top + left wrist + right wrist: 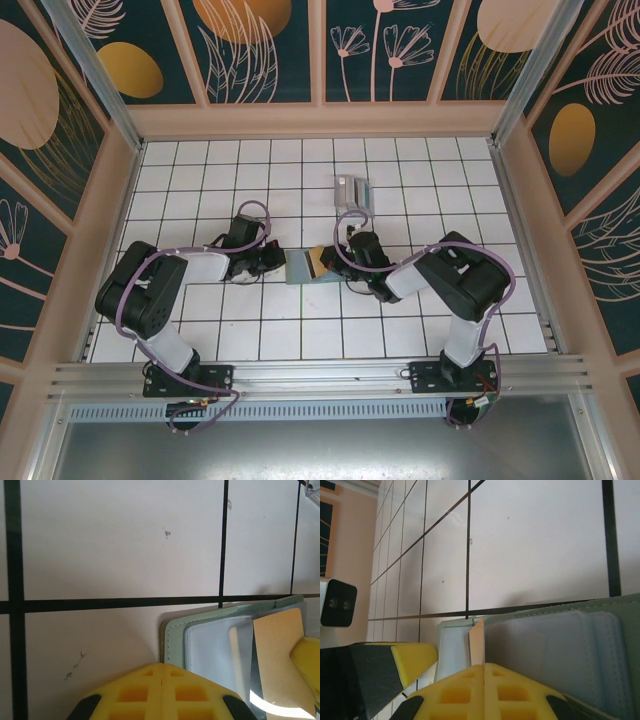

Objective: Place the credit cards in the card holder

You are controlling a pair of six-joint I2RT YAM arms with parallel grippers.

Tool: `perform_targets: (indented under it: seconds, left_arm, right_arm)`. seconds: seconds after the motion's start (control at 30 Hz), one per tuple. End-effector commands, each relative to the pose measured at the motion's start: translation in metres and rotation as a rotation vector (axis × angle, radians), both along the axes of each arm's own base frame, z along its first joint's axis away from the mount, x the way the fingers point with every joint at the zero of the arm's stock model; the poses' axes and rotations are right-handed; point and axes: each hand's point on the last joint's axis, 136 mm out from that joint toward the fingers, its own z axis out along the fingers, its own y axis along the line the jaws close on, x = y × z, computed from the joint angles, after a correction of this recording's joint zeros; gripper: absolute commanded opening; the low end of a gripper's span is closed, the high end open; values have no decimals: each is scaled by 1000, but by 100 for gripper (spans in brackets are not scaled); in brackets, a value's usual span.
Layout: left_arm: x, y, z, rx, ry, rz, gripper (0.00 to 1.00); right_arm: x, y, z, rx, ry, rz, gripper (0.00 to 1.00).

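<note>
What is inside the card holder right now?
A gold-brown card lies partly in the open card holder, beside its pale blue pocket. Whether other cards sit under the pocket layers is covered.

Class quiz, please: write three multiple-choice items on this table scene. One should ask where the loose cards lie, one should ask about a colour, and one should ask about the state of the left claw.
1. Where does the card pile lie relative to the holder?
A. Farther from the arm bases, slightly right
B. Between the arm bases
C. On top of the holder

2. What colour is the card at the open holder?
A. Red
B. Gold-brown
C. Black

3. How is the left claw?
A. Wide open
B. Clamped on a teal card
C. Closed on the holder's edge

Answers:
1 A: the top view shows the pile on the tiles beyond the holder, apart from it.
2 B: both wrist views show a tan-gold card against the grey pockets.
3 C: its yellow fingers are closed on the edge of the holder.
</note>
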Motion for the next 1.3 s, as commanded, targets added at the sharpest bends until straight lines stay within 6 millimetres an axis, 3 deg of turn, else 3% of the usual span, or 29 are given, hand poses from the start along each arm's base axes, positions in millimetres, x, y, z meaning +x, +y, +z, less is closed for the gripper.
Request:
perform_targets:
  seconds: [0.0, 0.3, 0.67, 0.8, 0.97, 1.27]
  left_arm:
    - [-10, 9, -17, 64, 48, 2, 0]
    - [-11, 10, -17, 50, 43, 15, 0]
    - [-10, 8, -13, 25, 47, 34, 0]
    - [-8, 9, -14, 40, 45, 32, 0]
    - [-8, 8, -17, 41, 54, 26, 0]
    - [-6, 7, -16, 53, 52, 15, 0]
  right_arm:
    - [2, -8, -7, -28, 5, -51, 0]
    - [-6, 16, -2, -13, -15, -34, 0]
    - [-11, 13, -13, -67, 49, -129, 0]
    - [-12, 18, -12, -87, 50, -102, 19]
    - [-15, 15, -6, -154, 47, -66, 33]
    - [-24, 8, -11, -247, 87, -21, 36]
